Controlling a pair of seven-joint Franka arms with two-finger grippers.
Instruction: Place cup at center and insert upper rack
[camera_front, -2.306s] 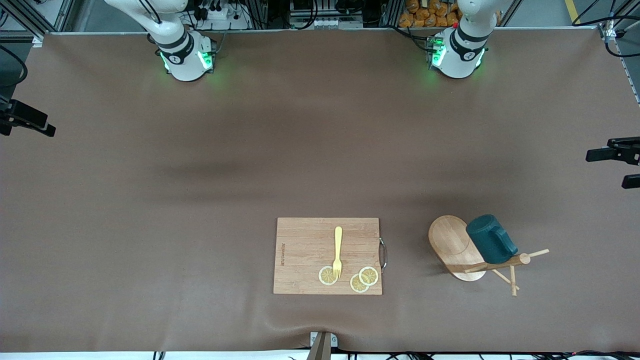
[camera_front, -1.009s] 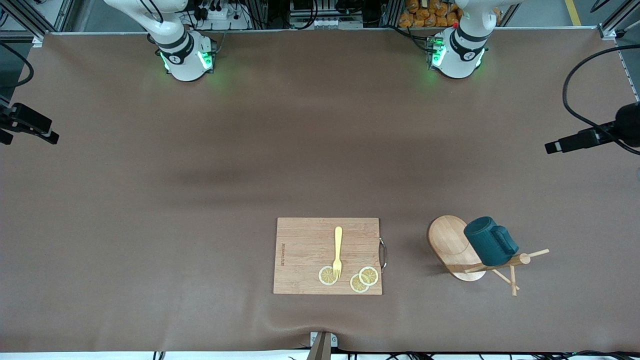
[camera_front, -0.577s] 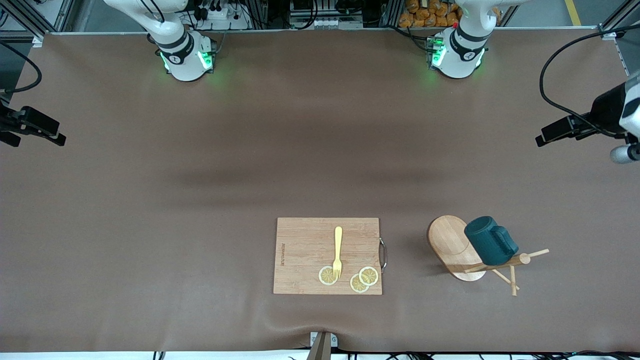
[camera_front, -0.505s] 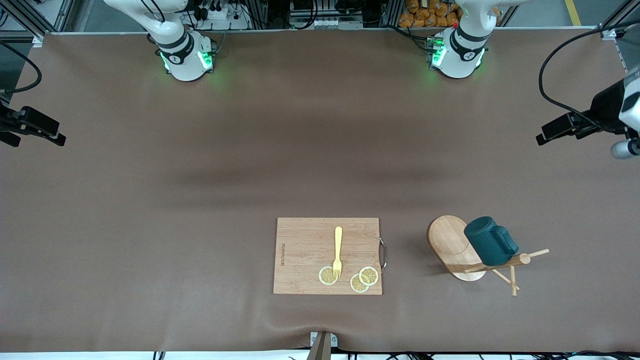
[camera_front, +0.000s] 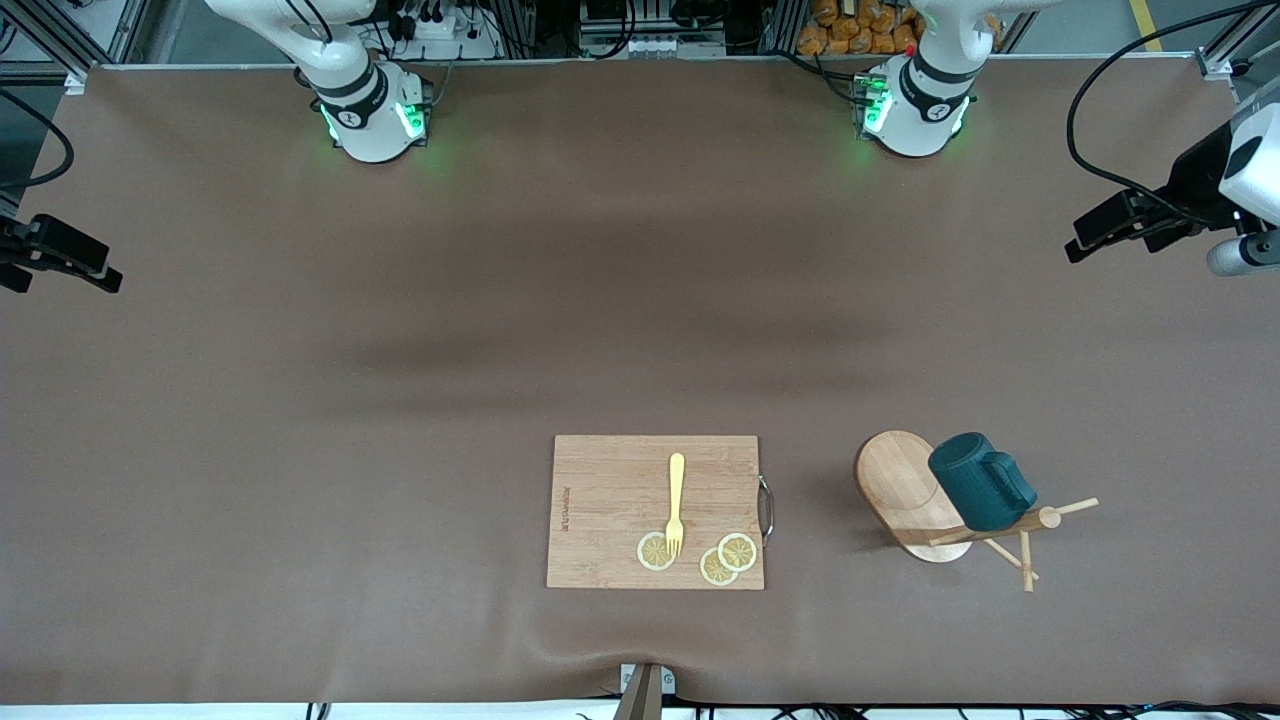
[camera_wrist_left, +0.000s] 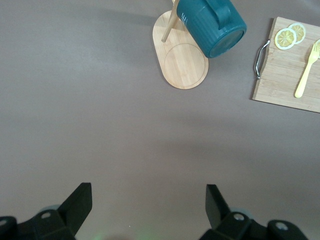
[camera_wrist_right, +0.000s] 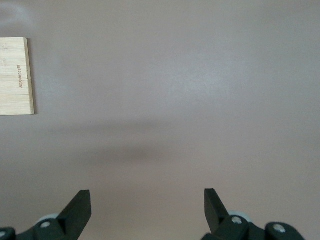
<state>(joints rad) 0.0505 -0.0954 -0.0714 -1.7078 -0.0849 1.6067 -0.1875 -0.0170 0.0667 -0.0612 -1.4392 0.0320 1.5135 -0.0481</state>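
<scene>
The dark teal cup (camera_front: 980, 482) hangs on the upper rack (camera_front: 898, 482), a light wooden mug tree with an oval base, at the left arm's end of the table near the front camera. In the left wrist view the cup (camera_wrist_left: 212, 25) shows above the rack's base (camera_wrist_left: 182, 62). My left gripper (camera_front: 1100, 228) hangs open and empty over bare table at that end, well apart from the cup. Its own view shows the left gripper (camera_wrist_left: 148, 192) with nothing between the fingers. My right gripper (camera_front: 65, 265) is open over the table's right-arm end; the right gripper (camera_wrist_right: 147, 197) holds nothing.
A rectangular wooden cutting board (camera_front: 610, 500) lies near the front edge at mid-table, beside the rack. On it are a yellow fork (camera_front: 676, 500) and lemon slices (camera_front: 725, 558). A metal handle (camera_front: 767, 508) sticks out toward the rack. The board's corner (camera_wrist_right: 15, 75) shows in the right wrist view.
The left arm has swung in over the table's end and shifted toward the bases. The right gripper has barely shifted. Cup and rack have not moved.
</scene>
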